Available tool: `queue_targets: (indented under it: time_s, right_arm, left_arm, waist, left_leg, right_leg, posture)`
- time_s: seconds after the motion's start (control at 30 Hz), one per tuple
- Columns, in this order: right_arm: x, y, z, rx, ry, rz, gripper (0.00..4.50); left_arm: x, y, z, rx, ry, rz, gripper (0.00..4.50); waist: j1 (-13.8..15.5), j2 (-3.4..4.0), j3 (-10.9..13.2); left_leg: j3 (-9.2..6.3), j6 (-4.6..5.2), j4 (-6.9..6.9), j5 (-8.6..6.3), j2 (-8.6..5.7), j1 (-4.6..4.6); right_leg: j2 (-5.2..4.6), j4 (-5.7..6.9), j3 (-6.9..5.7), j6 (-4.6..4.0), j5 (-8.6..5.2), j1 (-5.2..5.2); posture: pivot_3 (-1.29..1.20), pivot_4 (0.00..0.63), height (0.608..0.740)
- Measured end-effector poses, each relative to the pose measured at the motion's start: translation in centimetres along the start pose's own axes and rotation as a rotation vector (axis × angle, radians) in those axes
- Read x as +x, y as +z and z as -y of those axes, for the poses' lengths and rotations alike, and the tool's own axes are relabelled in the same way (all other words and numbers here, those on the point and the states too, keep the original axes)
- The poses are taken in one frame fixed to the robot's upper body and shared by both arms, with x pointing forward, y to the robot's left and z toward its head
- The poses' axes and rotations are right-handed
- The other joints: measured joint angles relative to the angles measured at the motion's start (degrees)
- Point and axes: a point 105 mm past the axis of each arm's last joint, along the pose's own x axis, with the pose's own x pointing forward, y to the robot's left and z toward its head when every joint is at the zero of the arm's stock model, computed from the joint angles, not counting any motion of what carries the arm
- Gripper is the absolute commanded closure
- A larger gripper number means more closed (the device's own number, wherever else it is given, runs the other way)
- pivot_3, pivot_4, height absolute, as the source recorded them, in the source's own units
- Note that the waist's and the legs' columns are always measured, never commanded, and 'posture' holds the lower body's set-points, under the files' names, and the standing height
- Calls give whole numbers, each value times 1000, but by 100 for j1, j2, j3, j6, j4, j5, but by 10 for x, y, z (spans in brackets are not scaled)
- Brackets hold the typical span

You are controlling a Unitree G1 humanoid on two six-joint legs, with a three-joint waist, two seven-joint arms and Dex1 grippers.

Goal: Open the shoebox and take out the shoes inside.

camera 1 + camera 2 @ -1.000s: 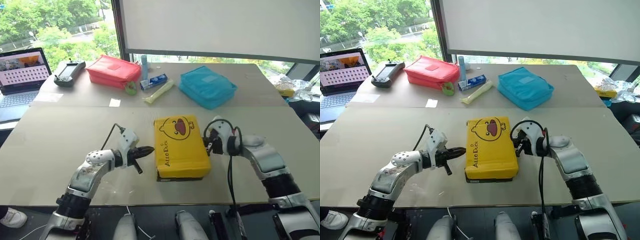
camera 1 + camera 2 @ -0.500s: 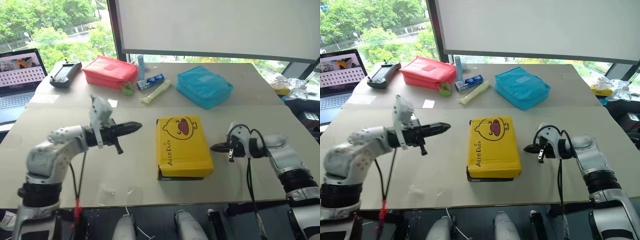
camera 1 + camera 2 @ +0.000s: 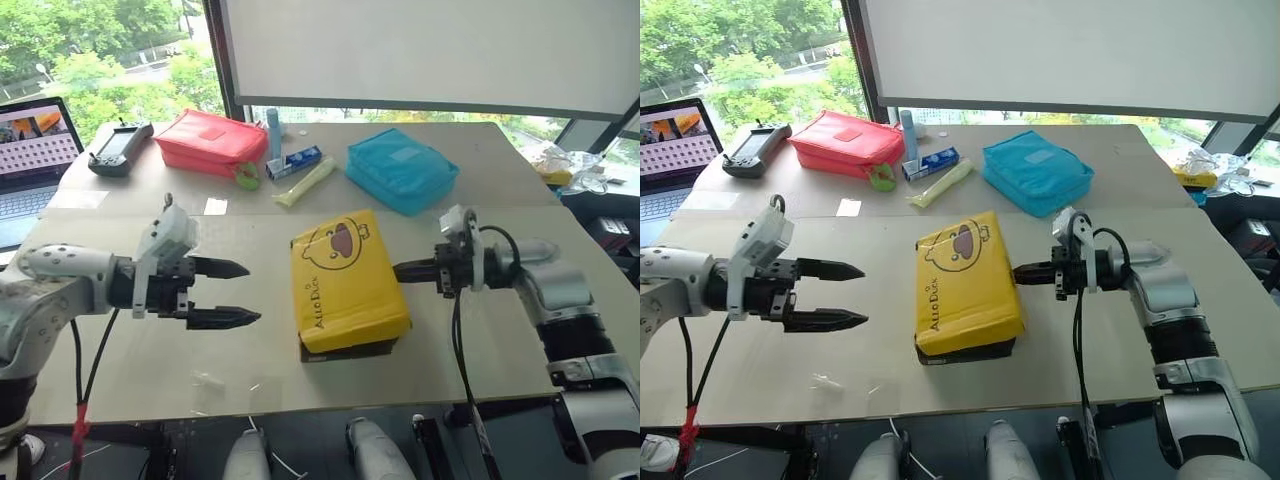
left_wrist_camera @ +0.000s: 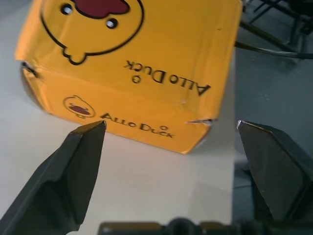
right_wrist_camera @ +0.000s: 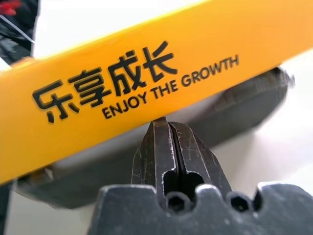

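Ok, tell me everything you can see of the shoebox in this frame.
The shoebox is a rectangular cardboard box with a yellow lid and dark side walls. The lid carries a cartoon duck face and "Allo Duck" lettering on top, with "Enjoy the growth" printed along one long side. It lies on the table, turned at a slight angle. The lid's right edge looks lifted, with the shut right claw tucked under its rim. The open left claw hangs clear of it.

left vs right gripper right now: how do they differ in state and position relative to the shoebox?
The left gripper is open, fingers spread wide; the right gripper is shut, fingers pressed together. The left gripper hangs clear of the shoebox, with bare table between them; the right gripper's tip is at the lower edge of the yellow lid, which looks tilted up on that side. Both point inward at the box, and neither holds anything.
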Motion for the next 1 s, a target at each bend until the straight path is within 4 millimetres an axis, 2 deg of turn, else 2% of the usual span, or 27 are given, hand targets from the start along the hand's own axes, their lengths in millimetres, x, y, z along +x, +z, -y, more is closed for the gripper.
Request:
queue_targets:
  time_s: [0.07, 0.13, 0.2, 0.27, 0.37, 0.47, 0.53, 0.63, 0.7, 0.83, 0.9, 0.93, 1.0]
  right_arm:
    - [8, 25, -5, -26, 45, 42, 4500]
    - [17, 40, -10, -46, 81, 75, 4500]
    - [37, 55, -17, -37, 124, 131, 4500]
    - [71, 66, -18, -52, 113, 163, 4500]
    - [119, 65, -28, -74, 116, 134, 4500]
    - [132, 59, -30, -115, 108, 91, 4500]
    - [136, 56, -31, -142, 110, 72, 4500]
    - [129, 46, -27, -171, 115, 11, 4500]
    - [108, 44, -13, -187, 79, -56, 4500]
    - [71, 68, 7, -235, -25, -93, 4500]
    - [61, 70, 10, -249, -47, -112, 3932]
    - [57, 65, 11, -258, -48, -143, 3799]
    - [51, 45, 11, -277, -45, -246, 3117]
  left_arm:
    - [-10, -8, 5, -29, -4, -39, 51]
    - [-19, -2, 6, -9, 11, -34, 51]
    - [-31, 14, 6, 38, 50, 5, 51]
    - [-51, 36, 8, 68, 85, 66, 51]
    - [-90, 79, 25, 177, 153, 125, 51]
    - [-114, 101, 39, 227, 197, 139, 51]
    - [-118, 107, 45, 241, 198, 125, 51]
    - [-115, 107, 48, 248, 176, 99, 51]
    - [-109, 104, 50, 237, 139, 81, 51]
    - [-100, 94, 42, 233, 126, 36, 51]
    - [-95, 88, 34, 236, 127, 22, 0]
    - [-92, 85, 30, 239, 126, 16, 0]
    - [-85, 75, 20, 244, 122, -17, 0]
  waist:
    - [-17, -6, 4]
    - [-14, -7, 5]
    - [-19, -8, 6]
    - [-73, -18, 10]
    - [-170, -18, 11]
    - [-159, -13, 15]
    - [-154, -13, 15]
    - [-144, -12, 16]
    - [-136, -12, 19]
    - [-162, -10, 21]
    - [-174, -11, 21]
    - [-170, -11, 21]
    - [-158, -11, 21]
  left_leg:
    - [0, -1, 0, 0, 1, -5]
    - [-1, -2, -2, 0, 2, -12]
    - [-2, -2, -1, -1, 2, -15]
    - [-3, -3, 2, -1, 3, -19]
    - [-9, -2, 1, 0, 3, -43]
    - [-15, 3, 1, 3, 1, -64]
    - [-23, 3, 0, 3, 2, -71]
    - [-30, -1, -2, 0, 8, -74]
    - [-31, -4, 2, -1, 16, -77]
    - [-31, -8, 0, -4, 19, -67]
    - [-33, -9, 3, -4, 19, -61]
    - [-33, -9, 5, -4, 19, -60]
    - [-33, -9, 7, -4, 19, -59]
  right_leg:
    - [0, 37, -4, -14, -16, -26]
    - [2, 54, -5, -19, -19, -46]
    - [2, 64, -8, -23, -21, -56]
    - [6, 75, -8, -26, -18, -69]
    - [6, 70, -13, -24, -20, -82]
    - [0, 68, -27, -10, -36, -84]
    - [-2, 67, -41, -13, -43, -85]
    - [-2, 72, -61, -22, -48, -86]
    - [-2, 76, -74, -27, -49, -87]
    - [-1, 91, -80, -37, -48, -88]
    - [0, 114, -82, -48, -57, -88]
    - [0, 121, -82, -55, -65, -88]
    - [0, 130, -86, -61, -74, -90]
  posture:
    - [0, 150, 725]
    - [0, 150, 725]
    - [0, 150, 725]
    - [0, 150, 725]
    - [0, 150, 725]
    - [0, 150, 725]
    - [0, 150, 725]
    - [0, 150, 725]
    - [0, 150, 725]
    - [0, 150, 725]
    - [0, 150, 725]
    - [0, 150, 725]
    - [0, 150, 725]
